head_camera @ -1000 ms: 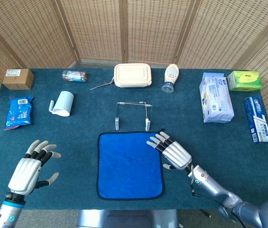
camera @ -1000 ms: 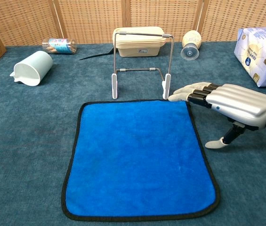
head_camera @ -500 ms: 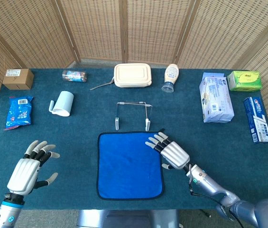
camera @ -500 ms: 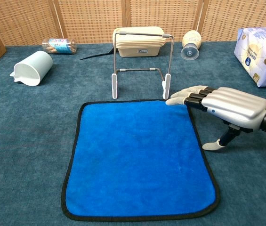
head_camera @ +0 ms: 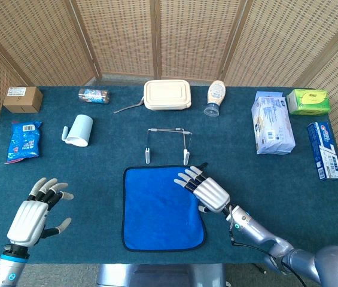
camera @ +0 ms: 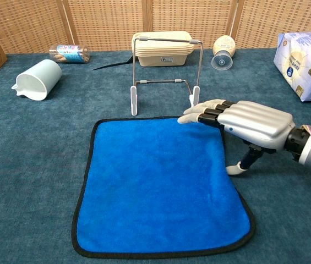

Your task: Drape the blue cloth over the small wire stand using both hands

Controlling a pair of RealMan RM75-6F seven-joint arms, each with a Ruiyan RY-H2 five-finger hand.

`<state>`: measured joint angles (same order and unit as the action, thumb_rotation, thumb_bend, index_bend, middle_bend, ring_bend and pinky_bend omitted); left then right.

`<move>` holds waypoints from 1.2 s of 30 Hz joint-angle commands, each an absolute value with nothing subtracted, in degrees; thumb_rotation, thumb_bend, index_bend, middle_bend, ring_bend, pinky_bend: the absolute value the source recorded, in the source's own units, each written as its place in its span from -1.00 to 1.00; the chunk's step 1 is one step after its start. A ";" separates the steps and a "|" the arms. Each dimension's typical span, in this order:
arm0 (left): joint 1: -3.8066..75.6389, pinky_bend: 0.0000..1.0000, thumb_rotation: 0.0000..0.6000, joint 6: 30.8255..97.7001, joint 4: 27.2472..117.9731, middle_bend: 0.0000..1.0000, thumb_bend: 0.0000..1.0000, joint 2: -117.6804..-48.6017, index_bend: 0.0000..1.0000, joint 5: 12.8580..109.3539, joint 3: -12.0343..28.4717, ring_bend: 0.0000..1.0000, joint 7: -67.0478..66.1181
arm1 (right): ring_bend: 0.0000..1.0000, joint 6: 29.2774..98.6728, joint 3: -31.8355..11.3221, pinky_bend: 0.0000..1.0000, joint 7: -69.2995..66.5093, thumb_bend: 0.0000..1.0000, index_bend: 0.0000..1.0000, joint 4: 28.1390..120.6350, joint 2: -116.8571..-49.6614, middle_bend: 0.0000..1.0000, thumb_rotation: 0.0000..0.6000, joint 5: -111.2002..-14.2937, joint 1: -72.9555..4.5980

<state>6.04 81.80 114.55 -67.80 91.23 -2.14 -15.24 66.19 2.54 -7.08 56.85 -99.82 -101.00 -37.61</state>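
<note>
My right hand (camera: 252,124) hovers with fingers apart over the far right corner of the blue cloth (camera: 161,187), which lies flat on the counter (camera: 28,165) just before the wire stand (camera: 166,74). My left hand (head_camera: 32,216) waits spread and empty, well apart. If I lift with one corner only, I expect the cloth to bunch or knock the light stand over.

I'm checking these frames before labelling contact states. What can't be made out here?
- Whether the right hand actually touches the blue cloth: in both views its own back hides the underside of its fingers.
- The left hand: outside the chest view's frame, seen only from above in the head view.
- Print on the small box and snack bag: too small to read in the head view; both cut off by the chest view's left edge.
</note>
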 commanded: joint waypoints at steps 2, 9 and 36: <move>5.94 -0.89 1.00 81.90 114.03 -0.52 -0.29 -67.91 -0.29 91.25 -2.22 -0.71 -14.64 | -1.00 65.80 2.54 -1.00 -6.68 -0.70 -0.76 57.37 -100.17 -0.87 1.00 -100.71 -38.05; 5.98 -0.89 1.00 81.83 113.41 -0.52 -0.29 -68.06 -0.29 91.28 -2.24 -0.70 -13.87 | -1.00 65.29 2.15 -1.00 -5.80 -0.66 -0.64 58.24 -100.60 -0.87 1.00 -100.47 -39.07; 5.33 -0.88 1.00 82.70 110.89 -0.52 -0.29 -68.25 -0.29 91.20 -2.23 -0.71 -11.65 | -1.00 66.85 2.30 -0.99 -6.34 -0.21 0.33 57.75 -102.40 -0.53 1.00 -99.65 -39.76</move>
<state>5.28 82.77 110.98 -68.23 91.23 -2.29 -11.58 66.80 2.29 -6.29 57.71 -102.40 -99.66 -39.78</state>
